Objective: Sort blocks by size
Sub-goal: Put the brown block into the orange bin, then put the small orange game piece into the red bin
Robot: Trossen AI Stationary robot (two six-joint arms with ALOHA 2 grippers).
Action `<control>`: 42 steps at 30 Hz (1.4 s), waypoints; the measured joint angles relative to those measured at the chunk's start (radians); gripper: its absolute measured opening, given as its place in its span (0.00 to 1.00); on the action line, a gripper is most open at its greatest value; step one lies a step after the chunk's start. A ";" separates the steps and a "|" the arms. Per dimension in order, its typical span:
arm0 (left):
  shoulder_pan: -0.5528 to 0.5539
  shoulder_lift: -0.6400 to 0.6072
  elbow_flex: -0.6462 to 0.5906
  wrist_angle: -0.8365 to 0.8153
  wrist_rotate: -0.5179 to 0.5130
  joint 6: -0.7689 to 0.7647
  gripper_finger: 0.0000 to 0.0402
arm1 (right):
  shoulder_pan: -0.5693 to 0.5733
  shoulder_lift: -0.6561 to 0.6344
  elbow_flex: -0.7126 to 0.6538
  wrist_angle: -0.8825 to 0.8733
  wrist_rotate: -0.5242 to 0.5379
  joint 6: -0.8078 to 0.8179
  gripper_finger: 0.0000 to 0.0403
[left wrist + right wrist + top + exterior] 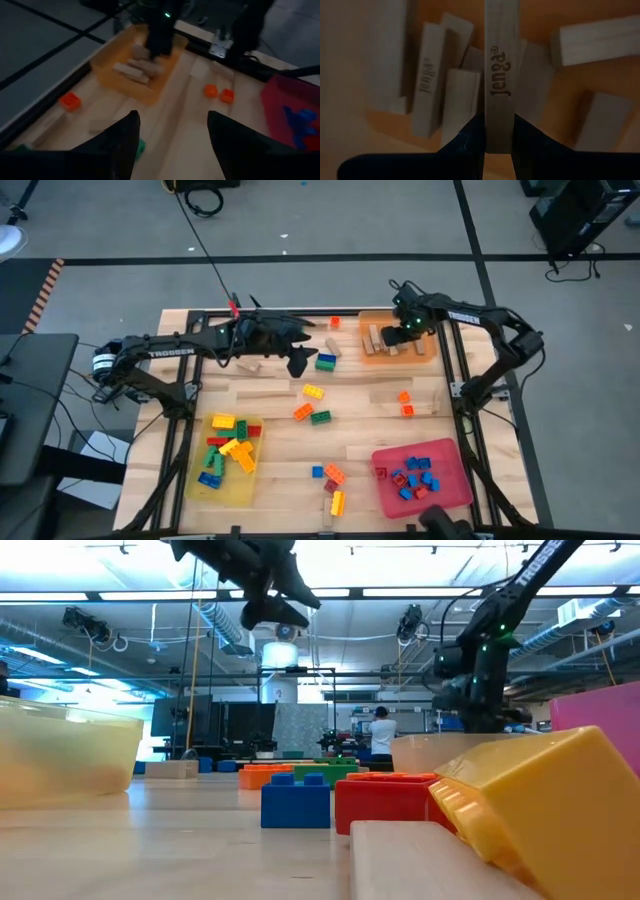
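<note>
Two grippers work at twelve o'clock on the table. Right gripper (498, 135) pinches an upright Jenga block (499, 75) over the orange tray (430, 352), its lower end hidden between the fingers. Left gripper (172, 137) hangs wide and empty; blocks (318, 403) scatter centrally, partly masked.

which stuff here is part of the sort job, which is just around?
Job:
- right gripper, fingers shut on a wooden block over the orange tray
- left gripper, open, empty
- loose blocks mid-table
- yellow tray, red tray, both holding blocks

Just around:
- person in the room behind
- cable on the floor
</note>
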 joint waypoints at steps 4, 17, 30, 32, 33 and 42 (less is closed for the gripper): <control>-0.001 0.000 0.000 -0.002 -0.050 -0.003 0.59 | -0.002 0.036 0.003 0.003 0.008 -0.021 0.18; -0.001 0.000 -0.010 -0.004 -0.049 0.005 0.59 | -0.016 -0.036 0.014 -0.004 0.039 -0.025 0.69; -0.002 -0.017 -0.011 -0.078 0.017 0.050 0.59 | 0.104 -0.323 0.092 -0.261 0.143 0.062 0.64; -0.009 -0.020 -0.011 -0.089 0.022 0.052 0.59 | 0.153 -0.384 0.092 -0.284 0.158 0.110 0.64; -0.013 -0.028 -0.012 -0.105 0.021 0.052 0.59 | 0.178 -0.414 0.093 -0.298 0.162 0.140 0.64; -0.059 -0.270 -0.224 -0.031 -0.098 0.053 0.59 | 0.482 -0.518 0.093 -0.366 0.224 0.464 0.64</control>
